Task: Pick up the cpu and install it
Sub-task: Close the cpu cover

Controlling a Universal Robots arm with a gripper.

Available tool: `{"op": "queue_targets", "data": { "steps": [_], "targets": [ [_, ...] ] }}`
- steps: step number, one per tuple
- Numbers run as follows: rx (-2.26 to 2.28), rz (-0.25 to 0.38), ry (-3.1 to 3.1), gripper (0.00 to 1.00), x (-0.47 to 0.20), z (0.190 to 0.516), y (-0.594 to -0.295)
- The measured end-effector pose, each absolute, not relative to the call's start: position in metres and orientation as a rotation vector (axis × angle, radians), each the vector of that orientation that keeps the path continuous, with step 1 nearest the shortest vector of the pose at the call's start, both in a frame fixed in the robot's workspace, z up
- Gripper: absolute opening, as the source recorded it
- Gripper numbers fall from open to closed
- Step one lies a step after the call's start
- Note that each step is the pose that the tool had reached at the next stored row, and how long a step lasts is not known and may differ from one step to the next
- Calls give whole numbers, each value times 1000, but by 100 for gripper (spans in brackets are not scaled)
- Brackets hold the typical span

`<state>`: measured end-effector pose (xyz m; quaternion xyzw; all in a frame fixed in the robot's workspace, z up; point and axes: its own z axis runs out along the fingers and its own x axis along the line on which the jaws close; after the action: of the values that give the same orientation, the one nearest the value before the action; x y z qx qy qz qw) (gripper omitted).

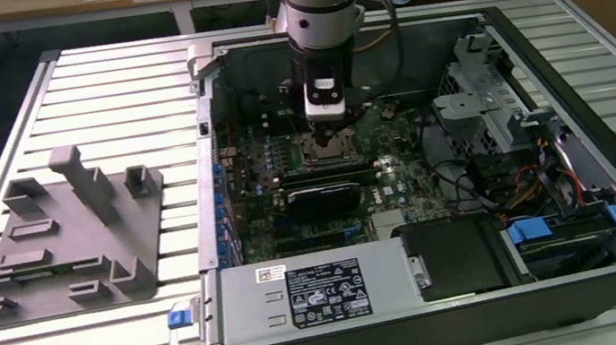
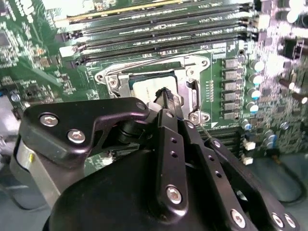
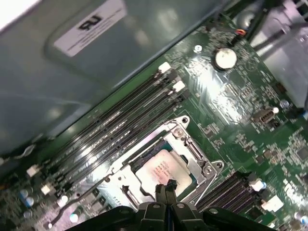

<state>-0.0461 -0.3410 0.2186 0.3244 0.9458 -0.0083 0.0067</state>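
The cpu (image 3: 161, 168) lies flat inside the socket (image 3: 190, 144) frame on the motherboard (image 3: 231, 110). The gripper (image 3: 165, 188) stands over it, fingers pressed together and holding nothing, tips at the cpu's edge. In the exterior view, a grey fixture (image 1: 66, 252) lies at 9 o'clock of the case (image 1: 429, 341), well apart.

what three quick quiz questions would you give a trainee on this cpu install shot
1. True or false: the cpu lies on the grey fixture beside the case.
2. In both wrist views the gripper has its tips right over: A the memory slots, B the cpu, C a fan.
3. Fill in: the cpu sits flat inside the metal-framed ___ on the motherboard.
Key: 1 false, it is in the socket, not on the grey fixture. 2 B. 3 socket.
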Motion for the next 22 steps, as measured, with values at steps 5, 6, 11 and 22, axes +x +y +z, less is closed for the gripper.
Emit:
{"op": "queue_targets", "data": {
  "steps": [5, 6, 11, 22],
  "targets": [
    [879, -28, 3000, 11, -46, 218, -341],
    [853, -30, 3007, 11, -46, 218, -341],
    [717, -36, 3040, 11, -46, 218, -341],
    [408, -47, 3093, 11, -46, 218, -341]
  ]
}}
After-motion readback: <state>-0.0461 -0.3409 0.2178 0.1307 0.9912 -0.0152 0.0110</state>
